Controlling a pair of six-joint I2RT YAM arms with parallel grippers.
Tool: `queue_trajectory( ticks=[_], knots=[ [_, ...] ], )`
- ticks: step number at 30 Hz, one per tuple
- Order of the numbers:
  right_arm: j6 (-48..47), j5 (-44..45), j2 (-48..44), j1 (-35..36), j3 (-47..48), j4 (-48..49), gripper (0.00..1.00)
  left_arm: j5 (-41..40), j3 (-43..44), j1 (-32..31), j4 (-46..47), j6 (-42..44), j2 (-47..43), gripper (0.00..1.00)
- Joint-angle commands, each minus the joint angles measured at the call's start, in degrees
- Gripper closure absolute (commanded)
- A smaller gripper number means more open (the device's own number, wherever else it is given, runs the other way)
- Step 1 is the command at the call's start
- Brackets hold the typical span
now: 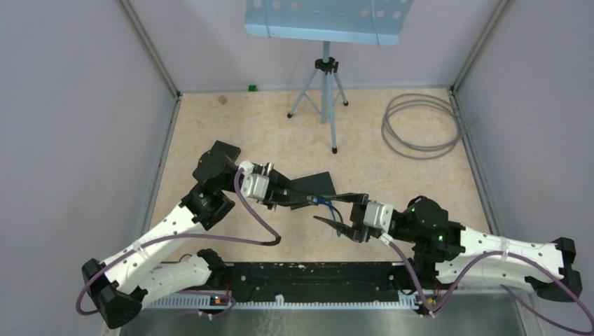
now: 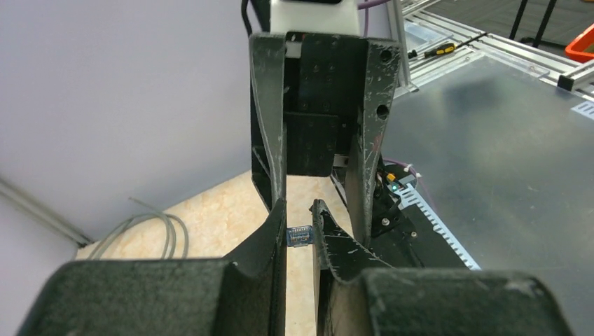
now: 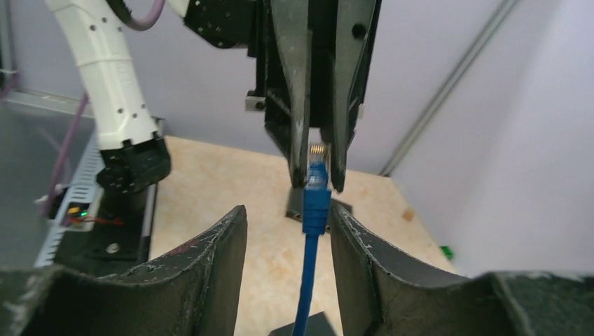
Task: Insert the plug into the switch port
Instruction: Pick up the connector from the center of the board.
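Note:
The plug (image 3: 319,155) is a clear connector on a blue cable (image 3: 306,280). My left gripper (image 3: 319,176) is shut on it, pinching it at the fingertips. The same plug (image 2: 300,234) shows end-on between the left gripper's (image 2: 300,213) tips. My right gripper (image 3: 287,217) is open. The blue cable runs down through its gap and touches neither finger. From above, both grippers meet mid-table, the left gripper (image 1: 313,201) facing the right gripper (image 1: 327,208). A flat black box, probably the switch (image 1: 316,182), lies just behind them. Its port is hidden.
A coil of grey cable (image 1: 420,126) lies at the back right. A tripod (image 1: 323,91) carrying a light blue perforated board (image 1: 326,17) stands at the back centre. A small green item (image 1: 252,87) sits at the back wall. Walls enclose the table.

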Motion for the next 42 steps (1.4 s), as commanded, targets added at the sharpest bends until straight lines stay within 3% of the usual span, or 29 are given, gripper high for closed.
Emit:
queue_trajectory(
  ticks=[1, 9, 13, 17, 23, 27, 28, 30, 32, 33, 42],
  knots=[
    [10.31, -4.23, -1.20, 0.25, 1.02, -4.40, 0.54, 5.43, 1.86, -0.11, -1.37, 4.84, -2.93, 1.00],
    [12.87, -3.45, 0.39, 0.21, -0.20, 1.25, 0.62, 7.66, 1.78, -0.12, -2.92, 4.52, -4.31, 1.00],
    [13.16, -3.43, 1.47, 0.21, -0.27, 4.76, 0.52, 7.53, 1.86, -0.11, -3.92, 4.97, -4.32, 1.00],
    [13.09, -2.96, 2.49, 0.21, -0.61, 7.16, 0.53, 7.69, 1.61, -0.11, -4.10, 5.12, -4.49, 1.00],
    [13.39, -3.05, 3.87, 0.21, -0.94, 9.48, 0.73, 7.92, 1.44, -0.11, -4.08, 5.03, -4.47, 1.00],
    [13.20, -2.61, 4.69, 0.21, -1.19, 10.41, 0.95, 7.73, 1.17, -0.13, -3.94, 4.83, -4.61, 1.00],
    [13.03, -2.32, 4.66, 0.25, -1.32, 10.66, 1.00, 7.23, 1.16, -0.16, -3.90, 4.39, -4.71, 0.95],
    [12.59, -0.73, 4.31, 0.26, -1.86, 11.43, 1.00, 2.19, 1.12, -0.11, -3.68, 1.24, -4.77, 0.48],
    [11.88, 0.87, 3.33, 0.21, -2.96, 13.27, 1.00, -1.39, 0.67, -0.11, -3.16, -0.25, -4.93, 0.12],
    [11.56, 1.47, 2.79, 0.26, -3.53, 14.20, 1.00, -1.12, 0.43, -0.11, -3.16, -0.33, -4.99, 0.03],
    [9.43, 2.23, 0.30, 0.21, -6.14, 17.93, 1.00, -2.34, -0.94, -0.11, -4.48, 0.73, -7.19, 0.01]
  ],
)
